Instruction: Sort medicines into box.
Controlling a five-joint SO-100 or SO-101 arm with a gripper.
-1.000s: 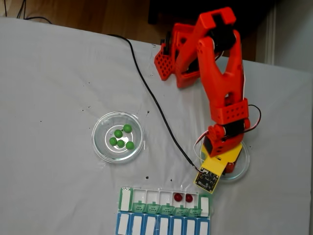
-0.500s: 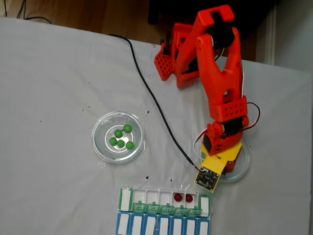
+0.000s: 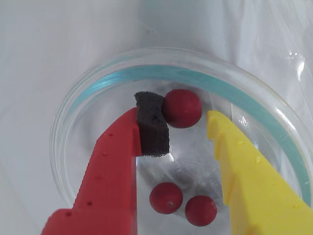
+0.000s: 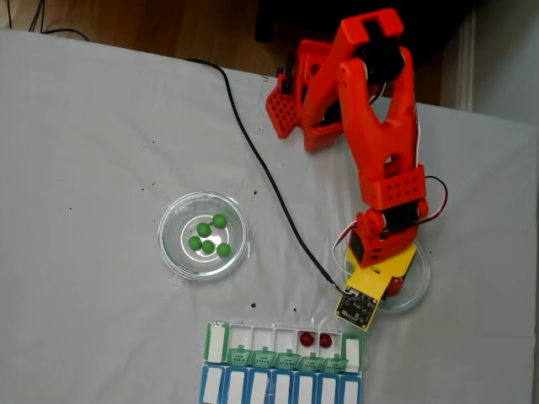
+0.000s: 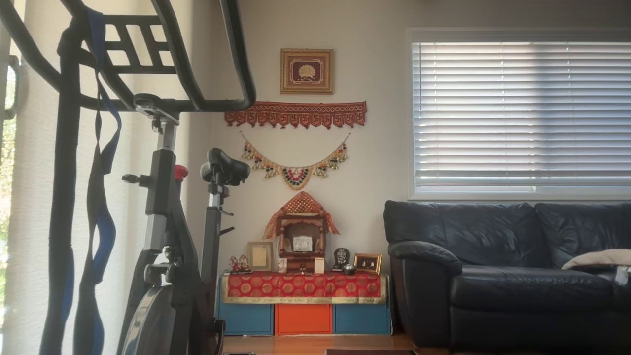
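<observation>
Medicines, sorted in part: five glossy green balls (image 4: 208,236) lie untouched in the round clear glass dish (image 4: 173,252) left of centre in the fixed view; two dark red balls (image 4: 315,340) sit in the green-lidded organiser box (image 4: 217,342) at lower centre. Three red balls (image 3: 182,108) remain in the right-hand dish (image 3: 68,117), where the spread hand (image 3: 178,125) straddles one, ungripped.

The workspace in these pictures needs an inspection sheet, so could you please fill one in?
Surface: white tablecloth, small dark specks.
Job's things: five green balls in left glass dish; three red balls in right dish; two red balls in the green pill box.
Clutter: blue pill box.
Grippers: gripper open, in the right dish, around one red ball.
Cables: black cable across cloth.
Surroundings: exercise bike, sofa.
</observation>
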